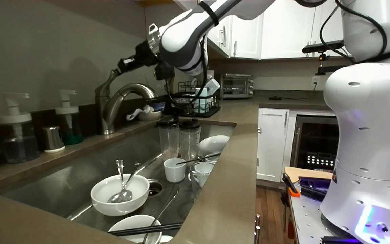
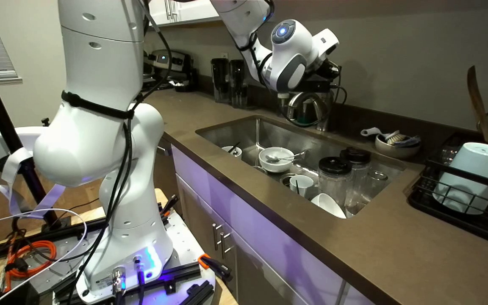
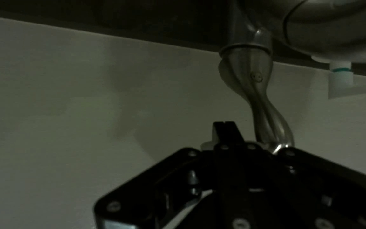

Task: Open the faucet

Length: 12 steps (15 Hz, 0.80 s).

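Note:
The brushed-metal faucet [image 1: 113,107] stands on the ledge behind the sink, its spout arching over the basin. It also shows in an exterior view [image 2: 298,100], partly behind the arm. Its lever handle [image 1: 105,87] rises from the top of the faucet body and tilts toward my gripper. My gripper [image 1: 119,69] is at the top end of the lever. In the wrist view the fingers [image 3: 224,123] are shut together with nothing between them. The lever [image 3: 255,86] is just right of the fingers there, its end partly hidden behind the gripper; I cannot tell if they touch.
The sink [image 1: 56,176] holds bowls [image 1: 120,207], cups [image 1: 174,170] and blender jars [image 1: 190,144]. Soap dispensers [image 1: 15,144] stand beside the faucet. A bowl with brushes [image 2: 396,149] sits on the ledge. A dish rack [image 2: 460,222] stands past the sink. The wall is close behind the lever.

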Each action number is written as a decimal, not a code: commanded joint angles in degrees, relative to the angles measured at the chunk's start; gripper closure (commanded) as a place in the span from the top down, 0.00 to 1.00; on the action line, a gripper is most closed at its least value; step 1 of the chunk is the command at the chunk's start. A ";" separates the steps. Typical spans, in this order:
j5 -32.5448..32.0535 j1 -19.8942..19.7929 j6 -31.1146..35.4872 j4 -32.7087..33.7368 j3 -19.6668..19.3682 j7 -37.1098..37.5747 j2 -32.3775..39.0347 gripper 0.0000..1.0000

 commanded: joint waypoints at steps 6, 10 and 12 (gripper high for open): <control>-0.22 -2.52 -0.02 -4.07 1.66 0.93 2.67 0.03; -0.41 -3.65 -0.02 -4.51 3.17 1.18 2.25 0.03; -0.10 -4.45 -0.02 -5.04 4.62 1.72 2.88 0.03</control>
